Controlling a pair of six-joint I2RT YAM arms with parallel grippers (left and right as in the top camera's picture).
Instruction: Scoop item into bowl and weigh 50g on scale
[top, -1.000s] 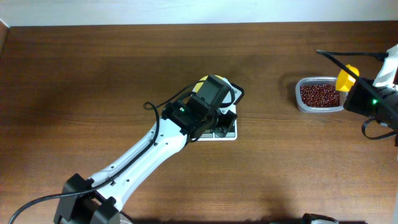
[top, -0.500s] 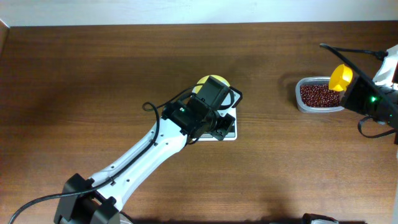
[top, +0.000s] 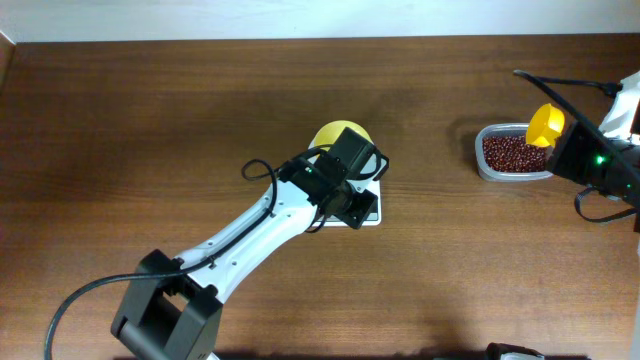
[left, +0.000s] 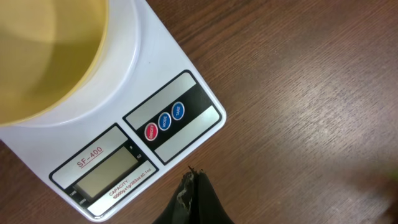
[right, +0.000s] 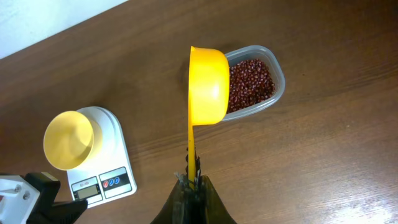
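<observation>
Currently right hand (right: 191, 182) is clamping the light, stiff scoop (right: 208, 87) by its handle; beans (right: 250, 84) looking loose, spill-prone; left hand (left: 193, 185) hanging closed, empty.

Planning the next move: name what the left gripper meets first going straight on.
Probably the scale, near its coloured buttons; the shut left gripper points there from just off the front edge. Depth is unclear, so the table might come first.
</observation>
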